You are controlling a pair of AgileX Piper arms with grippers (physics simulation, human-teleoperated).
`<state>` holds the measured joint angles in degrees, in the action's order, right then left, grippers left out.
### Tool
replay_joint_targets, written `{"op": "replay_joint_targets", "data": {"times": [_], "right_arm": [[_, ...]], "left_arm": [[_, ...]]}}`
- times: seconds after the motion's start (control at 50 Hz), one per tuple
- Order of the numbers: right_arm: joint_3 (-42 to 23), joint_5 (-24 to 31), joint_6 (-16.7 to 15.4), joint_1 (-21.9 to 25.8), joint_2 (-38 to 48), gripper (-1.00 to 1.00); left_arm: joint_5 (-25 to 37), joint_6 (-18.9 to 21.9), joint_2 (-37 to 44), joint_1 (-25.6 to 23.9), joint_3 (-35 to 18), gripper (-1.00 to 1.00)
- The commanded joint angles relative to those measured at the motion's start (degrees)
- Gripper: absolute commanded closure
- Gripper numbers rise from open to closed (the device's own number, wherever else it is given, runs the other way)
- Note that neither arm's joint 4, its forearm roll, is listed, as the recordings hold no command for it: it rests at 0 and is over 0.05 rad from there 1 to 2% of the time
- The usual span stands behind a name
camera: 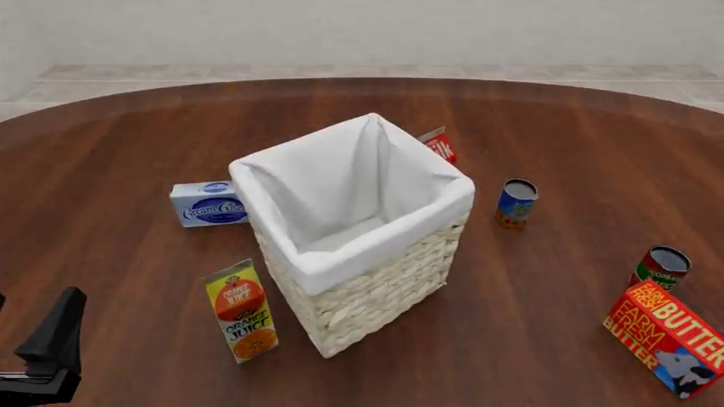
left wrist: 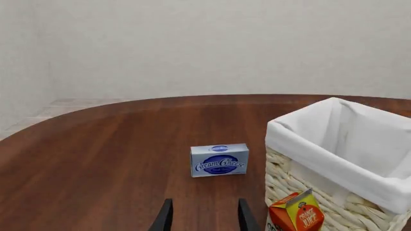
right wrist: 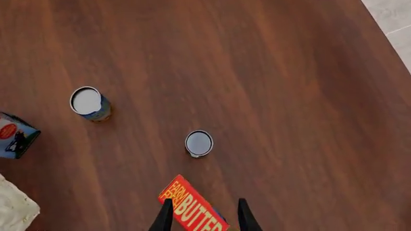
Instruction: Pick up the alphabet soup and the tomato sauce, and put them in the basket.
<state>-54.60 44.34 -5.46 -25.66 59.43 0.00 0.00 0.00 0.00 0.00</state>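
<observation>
The basket (camera: 351,280) stands at the table's middle; its lined rim also shows in the left wrist view (left wrist: 321,159). The alphabet soup can (camera: 517,202) stands to the right of the basket. The tomato sauce can (camera: 660,268) stands further right and nearer. In the right wrist view both are seen from above: the tomato sauce (right wrist: 88,103) and the alphabet soup (right wrist: 198,143). My right gripper (right wrist: 204,219) is open and empty, high above the table near the tomato sauce. My left gripper (left wrist: 204,219) is open and empty, low at the near left, facing the cream cheese box.
A cream cheese box (camera: 208,203) lies left of the basket. An orange juice carton (camera: 242,309) stands at its near left corner. A milk carton (camera: 439,144) is behind the basket. A butter box (camera: 667,339) lies just near the tomato sauce. Part of my left arm (camera: 47,352) shows bottom left.
</observation>
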Motion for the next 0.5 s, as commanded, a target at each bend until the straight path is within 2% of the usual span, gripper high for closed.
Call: {"op": "replay_joint_targets", "data": {"times": [0.02,0.18,0.22,0.24,0.28,0.3,0.42,0.44,0.5], "right_arm": [[-0.62,0.95,0.34,-0.51,3.91,-1.00],[-3.83,3.24,1.34,-0.12,6.17,-1.00],[-4.67,3.81,0.23,-0.40,6.63,-1.00],[-5.09,4.37,1.33,-0.12,7.16,-1.00],[-6.17,4.89,-0.30,-0.60,7.69,-1.00],[-6.61,5.13,0.00,-0.48,7.96,-1.00],[-7.64,5.53,-0.15,-0.10,9.37,-1.00],[-7.37,5.97,1.00,0.98,9.65,-1.00],[-7.45,6.04,0.49,1.25,10.17,-1.00]], "left_arm": [[0.00,0.00,0.00,0.00,0.00,-1.00],[0.00,0.00,0.00,0.00,0.00,-1.00],[0.00,0.00,0.00,0.00,0.00,-1.00],[0.00,0.00,0.00,0.00,0.00,-1.00],[0.00,0.00,0.00,0.00,0.00,-1.00],[0.00,0.00,0.00,0.00,0.00,-1.00],[0.00,0.00,0.00,0.00,0.00,-1.00],[0.00,0.00,0.00,0.00,0.00,-1.00],[0.00,0.00,0.00,0.00,0.00,-1.00]]}}
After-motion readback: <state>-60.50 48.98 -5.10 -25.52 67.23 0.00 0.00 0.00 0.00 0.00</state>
